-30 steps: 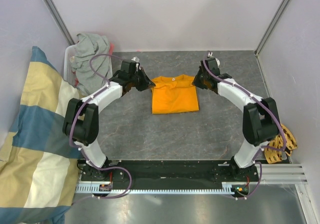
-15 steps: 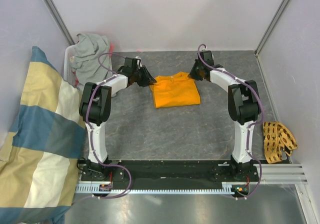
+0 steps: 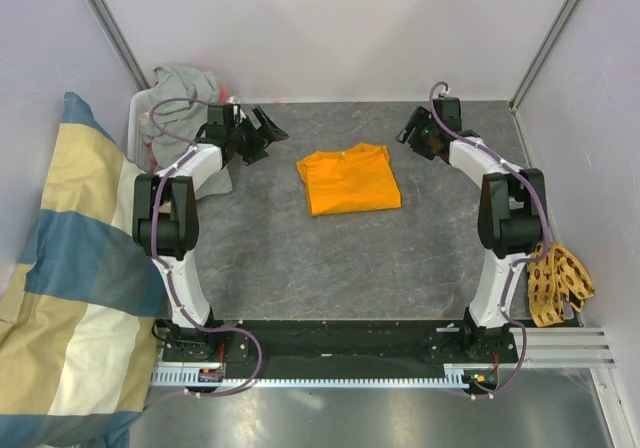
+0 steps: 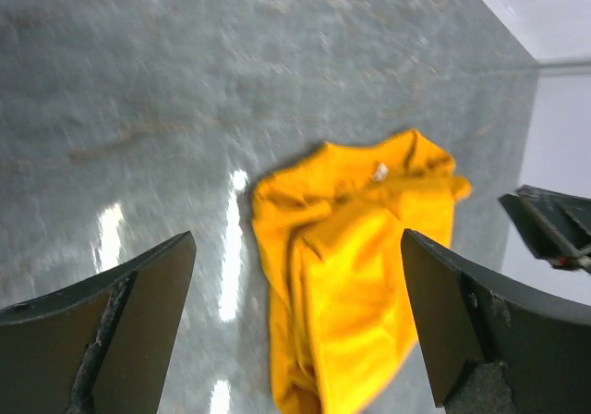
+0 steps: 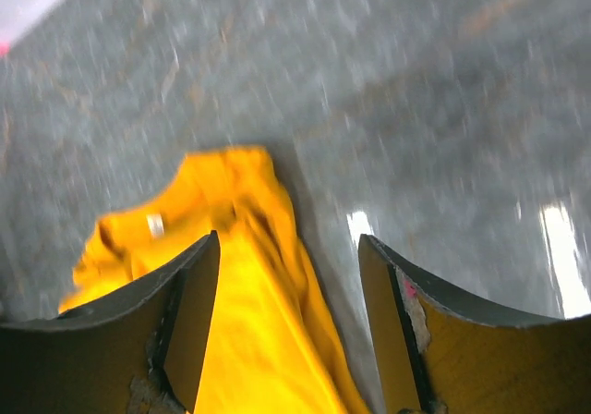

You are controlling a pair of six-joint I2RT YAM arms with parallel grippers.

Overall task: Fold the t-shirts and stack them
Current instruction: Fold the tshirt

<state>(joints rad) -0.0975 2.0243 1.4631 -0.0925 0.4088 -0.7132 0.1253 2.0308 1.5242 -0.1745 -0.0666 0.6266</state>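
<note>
The orange t-shirt [image 3: 350,179] lies folded in a rough square on the grey table [image 3: 330,268], neck toward the far wall. My left gripper [image 3: 264,136] hovers open to its left, apart from the cloth, nothing between its fingers. My right gripper [image 3: 411,134] is open off the shirt's far right corner, also empty. In the left wrist view the orange t-shirt [image 4: 355,266] shows between the wide jaws of the left gripper [image 4: 297,243]. The right wrist view has the orange t-shirt [image 5: 249,322] below the right gripper [image 5: 288,238]. The grey t-shirt [image 3: 180,98] is crumpled at the far left.
The grey tee sits in a white basket [image 3: 136,118] by the left wall. A large cream-and-blue cloth [image 3: 70,268] fills the left side. A tan woven piece [image 3: 556,283] hangs off the table's right edge. Walls enclose the back and both sides.
Both grippers have opened and let go of the orange t-shirt. Each arm has drawn back outward from it, left arm leftward, right arm rightward. The shirt rests folded.
</note>
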